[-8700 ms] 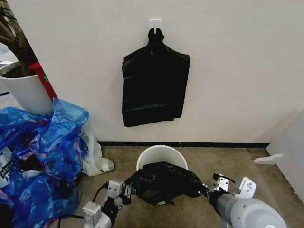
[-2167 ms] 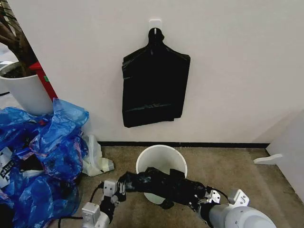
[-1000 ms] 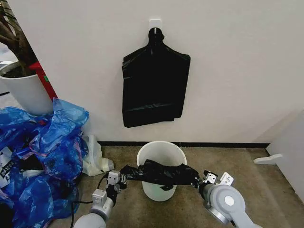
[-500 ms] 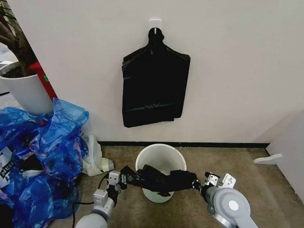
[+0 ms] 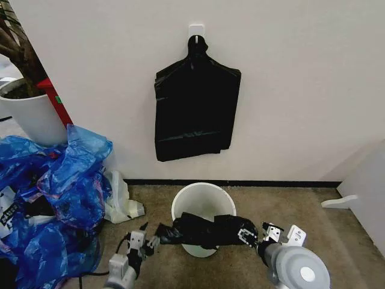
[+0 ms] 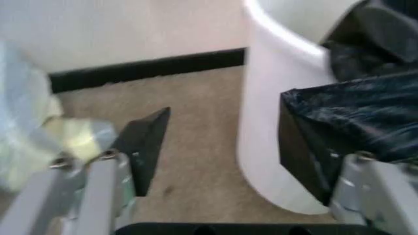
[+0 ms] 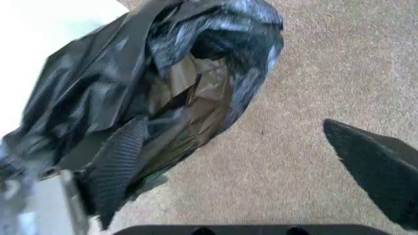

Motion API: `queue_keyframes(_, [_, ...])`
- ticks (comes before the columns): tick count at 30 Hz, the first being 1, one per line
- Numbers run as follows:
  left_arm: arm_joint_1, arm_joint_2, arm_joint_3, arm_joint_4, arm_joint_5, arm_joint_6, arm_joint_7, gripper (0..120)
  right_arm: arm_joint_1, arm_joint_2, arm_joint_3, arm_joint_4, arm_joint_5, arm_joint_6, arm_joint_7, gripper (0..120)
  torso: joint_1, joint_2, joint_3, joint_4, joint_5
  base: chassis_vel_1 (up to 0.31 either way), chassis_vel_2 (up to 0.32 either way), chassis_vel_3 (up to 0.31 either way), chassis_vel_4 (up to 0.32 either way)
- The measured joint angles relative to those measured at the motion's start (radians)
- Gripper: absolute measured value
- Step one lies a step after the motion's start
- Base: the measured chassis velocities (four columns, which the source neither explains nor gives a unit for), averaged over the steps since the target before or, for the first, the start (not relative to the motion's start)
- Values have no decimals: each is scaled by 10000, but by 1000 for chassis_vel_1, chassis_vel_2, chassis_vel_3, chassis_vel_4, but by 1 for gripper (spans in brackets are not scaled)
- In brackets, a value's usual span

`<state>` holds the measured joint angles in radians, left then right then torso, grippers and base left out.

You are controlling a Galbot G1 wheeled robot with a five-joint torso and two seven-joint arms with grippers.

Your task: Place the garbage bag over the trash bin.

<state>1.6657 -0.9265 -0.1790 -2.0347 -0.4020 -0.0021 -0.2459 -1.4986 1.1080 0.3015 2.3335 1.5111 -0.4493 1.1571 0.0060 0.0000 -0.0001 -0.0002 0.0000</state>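
Both my claws have just let go: left gripper (image 6: 216, 147) now spread wide, one finger touching the bag's end; right gripper (image 7: 248, 166) wide too, one finger brushing the film. The garbage bag (image 5: 204, 230) lies bunched between them, draped across the near rim of the trash bin (image 5: 201, 198), sagging lower than half a second ago. Mouth isn't around the rim, so not done.

Left pincer (image 6: 222, 147) spread wide; garbage bag (image 6: 356, 117) touching one finger, beside trash bin (image 6: 274, 98).
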Motion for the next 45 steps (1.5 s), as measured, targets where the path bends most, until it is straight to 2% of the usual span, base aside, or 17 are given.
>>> queue_keyframes(2, [29, 0, -5, 5, 94, -79, 132, 76, -45, -4, 7, 81, 11, 0, 28, 98, 0, 0, 0, 0, 0, 0, 0, 0, 0])
queue_keyframes(5, [62, 81, -41, 61, 207, -230, 363, 90, -214, 23, 0, 334, 22, 0, 146, 100, 0, 0, 0, -1, 0, 0, 0, 0, 0])
queue_keyframes(8, [-4, 164, -56, 211, 110, -346, 359, 98, -339, 93, -49, 445, -6, -1, 148, 100, 0, 0, 0, 0, 0, 0, 0, 0, 0])
queue_keyframes(16, [-768, 168, -302, 492, -803, -381, -316, 100, -366, 124, -80, 463, -115, 2, 149, 100, 0, 0, 0, -2, -1, 0, 0, 0, 0])
queue_keyframes(21, [-848, 331, -651, 415, -1042, -288, 14, 100, -365, 142, -80, 457, -139, 26, 149, 100, 0, 0, 1, -3, -1, 0, 0, 0, 0])
queue_keyframes(24, [-262, 612, -1268, 265, -917, -248, 1509, 100, -351, 182, -82, 454, -141, 49, 152, 100, 0, 0, 1, -2, 0, 0, 0, 0, 0])
queue_keyframes(25, [-262, 612, -1268, 265, -917, -248, 1509, 100, -351, 182, -82, 454, -141, 49, 152, 100, 0, 0, 1, -2, 0, 0, 0, 0, 0])
queue_keyframes(26, [51, 718, -1497, 227, -757, -249, 2179, 100, -339, 196, -78, 439, -141, 58, 153, 100, 0, 0, 1, 1, 1, 0, 0, 0, 0])
queue_keyframes(27, [51, 718, -1497, 227, -757, -249, 2179, 100, -339, 196, -78, 439, -141, 58, 153, 100, 0, 0, 1, 1, 1, 0, 0, 0, 0])
queue_keyframes(28, [410, 816, -1838, 227, -475, -265, 3063, 100, -330, 216, -68, 417, -143, 71, 153, 100, 0, 0, 1, 4, -1, 0, 0, 0, 0])
queue_keyframes(30, [590, 871, -2177, 347, -193, -351, 3944, 100, -320, 246, -67, 391, -146, 93, 153, 100, 0, 0, 0, 0, 0, 0, 0, 0, 0])
queue_keyframes(32, [596, 933, -2398, 588, -62, -364, 4593, 100, -317, 274, -78, 376, -163, 114, 154, 100, 0, 0, 1, 1, -2, 0, 0, 0, 0])
queue_keyframes(33, [596, 933, -2398, 588, -62, -364, 4593, 100, -317, 274, -78, 376, -163, 114, 154, 100, 0, 0, 1, 1, -2, 0, 0, 0, 0])
queue_keyframes(37, [270, 1065, -2792, 1085, 103, -539, 6016, 100, -318, 290, -110, 381, -187, 146, 173, 100, 0, 0, 1, 1, -2, 0, 0, 0, 0])
queue_keyframes(40, [-557, 1222, -3053, 1671, 162, -1253, 7665, 100, -327, 283, -151, 400, -218, 184, 204, 100, 0, 0, 2, -1, -2, 0, 0, 0, 0])
queue_keyframes(41, [-557, 1222, -3053, 1671, 162, -1253, 7665, 100, -327, 283, -151, 400, -218, 184, 204, 100, 0, 0, 2, -1, -2, 0, 0, 0, 0])
queue_keyframes(45, [-1694, 1231, -2817, 1920, -88, -1725, 8889, 100, -328, 283, -239, 434, -272, 231, 226, 100, 0, 0, 2, -5, -3, 0, 0, 0, 0])
